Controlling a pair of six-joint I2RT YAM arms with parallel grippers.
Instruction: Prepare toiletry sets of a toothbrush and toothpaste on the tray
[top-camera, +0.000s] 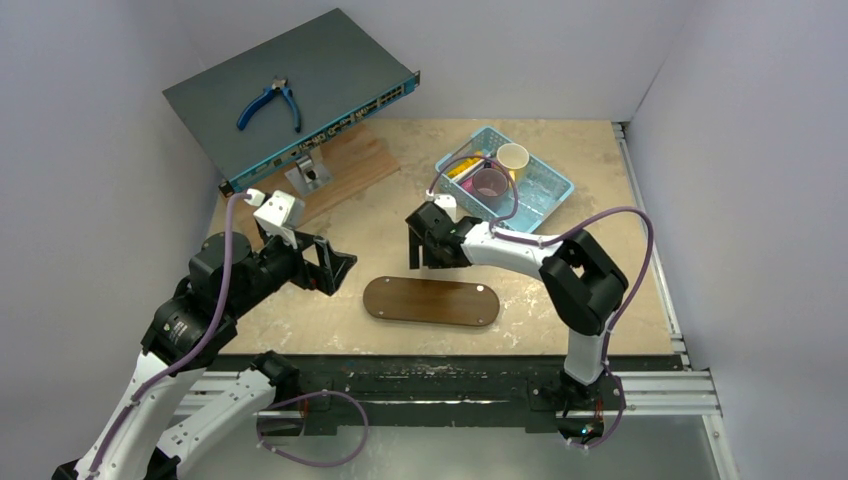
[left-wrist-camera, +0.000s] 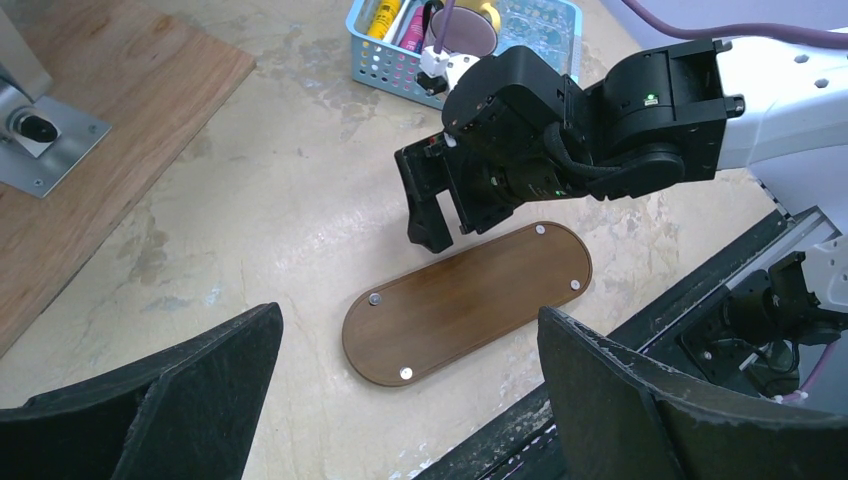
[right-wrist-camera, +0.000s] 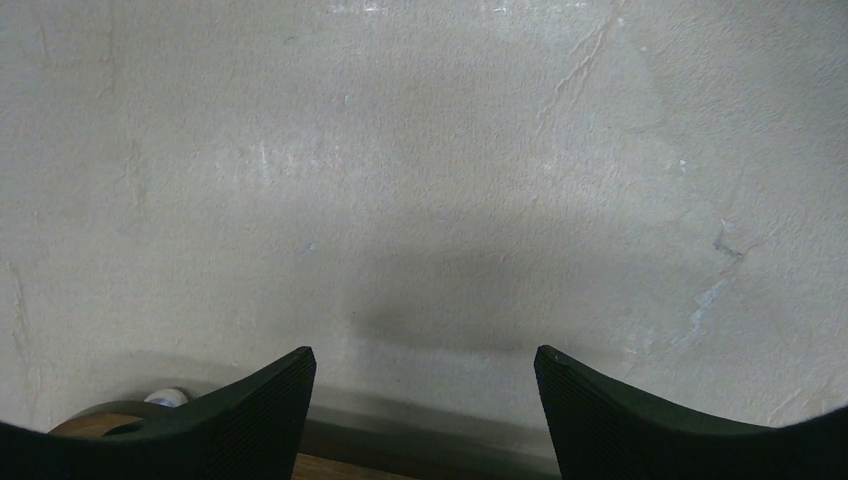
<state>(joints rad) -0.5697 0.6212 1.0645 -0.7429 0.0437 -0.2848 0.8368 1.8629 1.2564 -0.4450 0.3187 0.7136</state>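
The dark-brown oval tray (top-camera: 430, 301) lies bare near the table's front edge, also in the left wrist view (left-wrist-camera: 470, 305). My right gripper (top-camera: 428, 252) hangs open just behind the tray's far edge, fingers pointing down, nothing between them (right-wrist-camera: 425, 400); a corner of the tray (right-wrist-camera: 95, 425) shows below it. My left gripper (top-camera: 343, 265) is open and empty to the tray's left (left-wrist-camera: 410, 315). A yellow toothpaste tube (top-camera: 462, 168) and a pink one (left-wrist-camera: 410, 27) lie in the blue basket (top-camera: 555, 195). No toothbrush is visible.
The basket (left-wrist-camera: 385, 72) at the back right also holds a purple cup (top-camera: 488, 184) and a pale cup (top-camera: 513, 158). A tilted grey switch box (top-camera: 290, 90) with blue pliers (top-camera: 270, 103) sits back left over a wooden board (top-camera: 345, 165) and a metal bracket (top-camera: 308, 173).
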